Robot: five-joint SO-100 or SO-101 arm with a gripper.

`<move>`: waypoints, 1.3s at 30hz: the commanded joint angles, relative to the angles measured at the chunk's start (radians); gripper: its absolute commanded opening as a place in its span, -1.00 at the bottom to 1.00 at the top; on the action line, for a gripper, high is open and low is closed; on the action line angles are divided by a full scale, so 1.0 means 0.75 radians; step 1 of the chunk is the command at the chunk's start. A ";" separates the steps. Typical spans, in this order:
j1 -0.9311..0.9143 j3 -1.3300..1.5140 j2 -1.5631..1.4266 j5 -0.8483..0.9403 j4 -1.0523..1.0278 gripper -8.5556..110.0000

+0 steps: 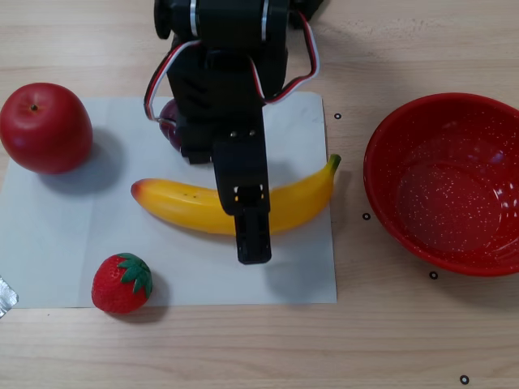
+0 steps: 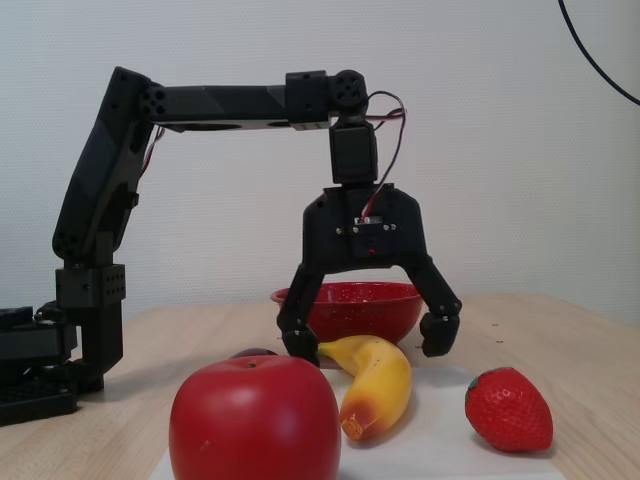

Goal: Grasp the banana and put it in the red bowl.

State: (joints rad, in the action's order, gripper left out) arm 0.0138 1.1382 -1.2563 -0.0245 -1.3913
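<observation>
The banana point(image 1: 174, 203) lies across a white sheet in the other view, orange end left and green stem pointing at the red bowl point(image 1: 442, 182). In the fixed view the banana point(image 2: 378, 385) points its orange end at the camera, and the red bowl point(image 2: 350, 303) sits behind it. My gripper point(image 2: 368, 340) hangs open just above the banana's rear half, one finger on each side, holding nothing. From above, the gripper point(image 1: 231, 198) covers the banana's middle, and one black finger point(image 1: 253, 239) sticks out past its near side.
A red apple point(image 1: 45, 127) and a strawberry point(image 1: 122, 284) lie at the sheet's point(image 1: 296, 275) left end. A dark purple fruit point(image 1: 168, 128) is half hidden under the arm. The arm's base point(image 2: 60, 350) stands at the left of the fixed view.
</observation>
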 commanded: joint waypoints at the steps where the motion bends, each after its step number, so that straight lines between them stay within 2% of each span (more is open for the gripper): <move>1: -0.027 -0.151 -0.055 -0.002 0.041 0.28; 9: -0.029 -0.213 0.035 -0.004 0.057 0.27; 17: -0.025 -0.256 0.098 0.004 0.057 0.16; 21: -0.022 -0.272 0.102 0.016 0.047 -0.01; 33: 0.000 -0.282 0.029 0.104 -0.098 -0.81; 39: 0.027 -0.278 -0.045 0.121 -0.223 -0.85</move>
State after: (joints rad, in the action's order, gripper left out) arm 0.0107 1.0308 -1.1106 0.0414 -1.5217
